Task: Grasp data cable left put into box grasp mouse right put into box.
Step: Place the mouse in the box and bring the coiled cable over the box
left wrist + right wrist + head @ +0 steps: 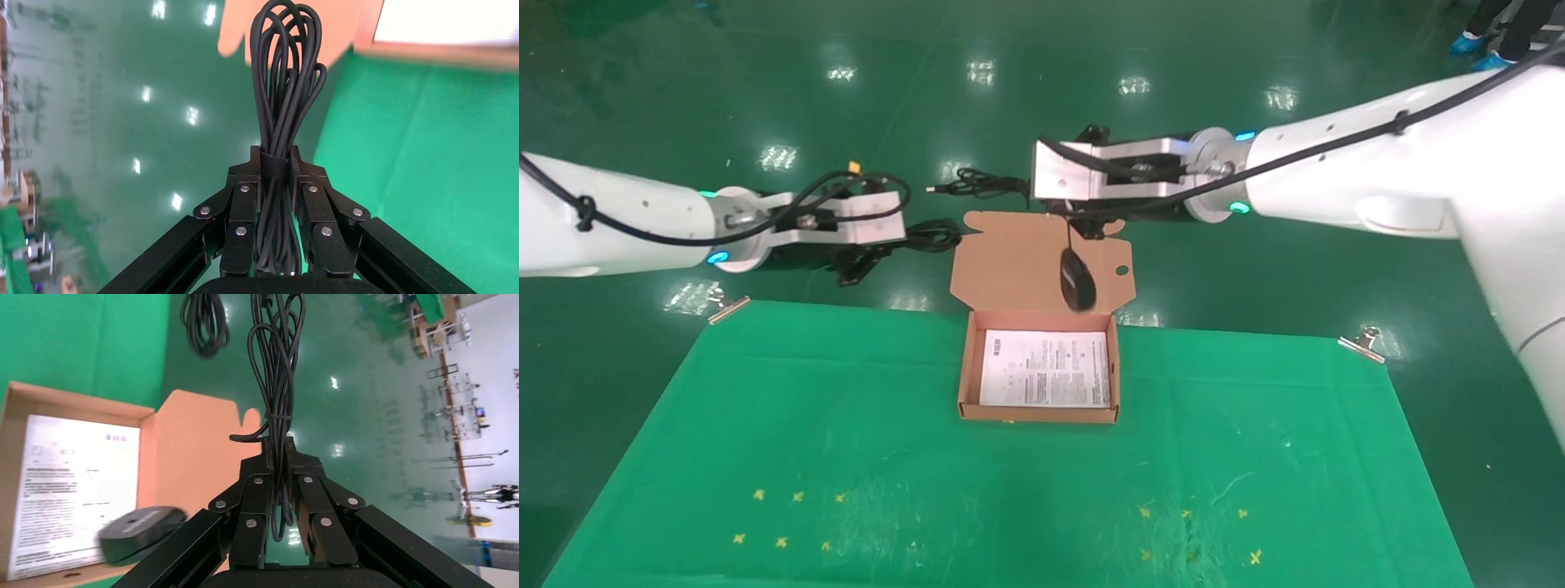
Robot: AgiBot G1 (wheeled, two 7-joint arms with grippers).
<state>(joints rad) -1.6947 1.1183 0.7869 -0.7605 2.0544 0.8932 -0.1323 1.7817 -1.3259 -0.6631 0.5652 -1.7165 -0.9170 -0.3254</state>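
Left tool [275, 164] clamps the data cable [283, 92]; right tool [278, 456] pinches the cord of the dangling, blurred mouse [1078, 280] above the box [1039, 412].

I see bright, even overhead light, with ceiling lamps glaring in rows of white spots on the glossy green floor [977, 73]. Below the right gripper [278, 444], the mouse [139, 530] smears with motion blur. Beyond the left gripper [275, 156], the box [428, 37] looks soft and washed out.
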